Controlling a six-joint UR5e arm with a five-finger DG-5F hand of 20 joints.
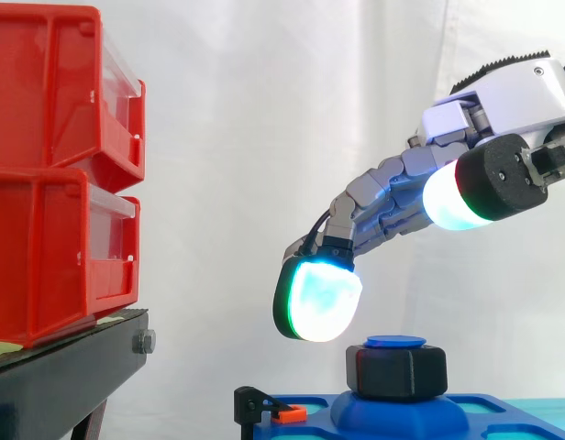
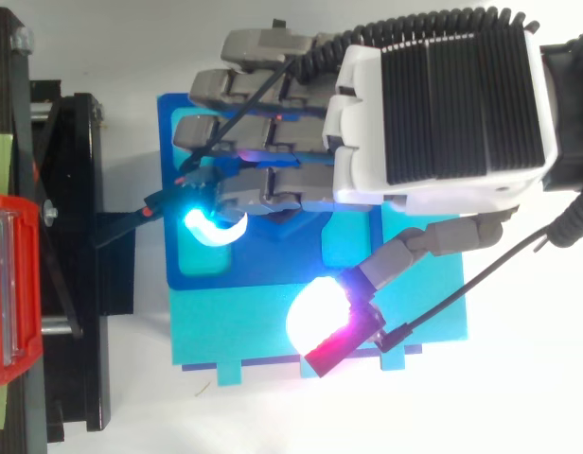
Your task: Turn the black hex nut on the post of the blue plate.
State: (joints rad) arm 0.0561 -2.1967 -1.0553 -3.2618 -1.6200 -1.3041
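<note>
- Under the hand's [image 1: 393, 192] long fingers sits the black hex nut [image 1: 395, 371].
- The nut is on the post [image 1: 395, 342] of the blue plate [image 1: 356, 420], and the post's blue top pokes out above it.
- The hand is loose and open, with its fingers stretched out and holding nothing.
- One glowing fingertip [image 1: 319, 298] hangs just above the nut and a bit to the side, with a small gap between them.
- The thumb's bright pad [image 1: 457, 197] is higher up, well away from the nut.
- Below the hand, a light blue block [image 2: 273, 326] lies under the plate.
- A small black and orange clip [image 1: 269, 408] sits at the plate's edge, past the fingertip.
- Far beyond the fingertips, two red bins [image 1: 44, 174] are stacked on a black stand [image 1: 72, 367].
</note>
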